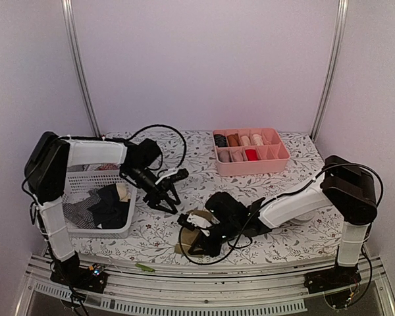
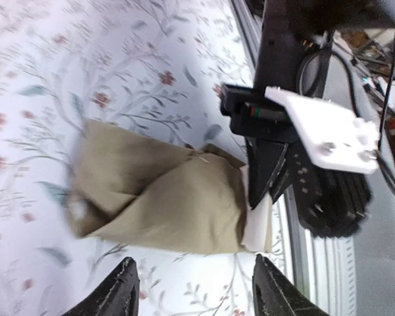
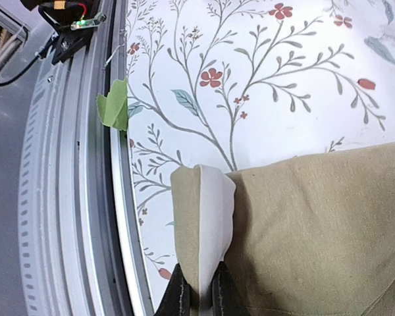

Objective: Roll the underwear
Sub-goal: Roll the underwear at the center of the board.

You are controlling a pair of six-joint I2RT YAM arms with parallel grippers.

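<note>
Pinching the white-lined edge of the olive-tan underwear (image 3: 316, 230), the right gripper (image 3: 199, 289) is clamped tight at the top view's lower centre; the left gripper (image 2: 194, 289) hangs up-left of it, jaws apart.

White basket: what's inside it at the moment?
The white basket holds a loose heap: black cloth, a grey-and-white striped piece and a cream one. Anything under the heap is covered.
</note>
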